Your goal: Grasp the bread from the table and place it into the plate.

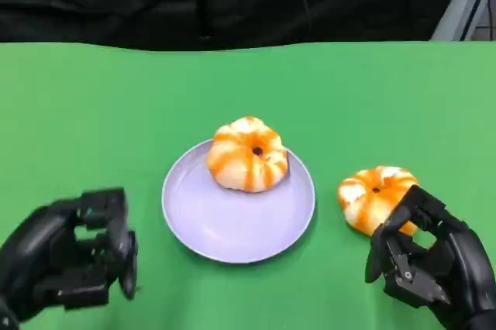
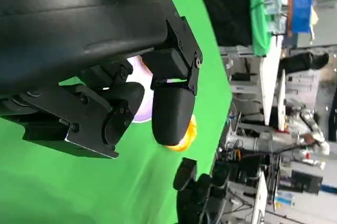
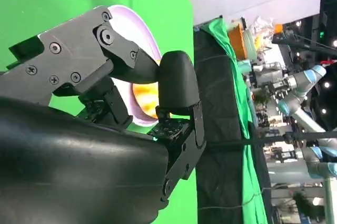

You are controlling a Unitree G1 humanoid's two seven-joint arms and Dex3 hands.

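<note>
Right robot hand (image 1: 426, 256) nearly closed | bread (image 1: 373, 197) touching its fingertips | plate (image 1: 203, 218) beside

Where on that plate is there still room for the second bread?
The plate is bare across its front and left, toward the left hand. Its back right is taken by one bread. The bread on the table lies right of the plate with a green strip between; the right hand crowds it from the front.
</note>
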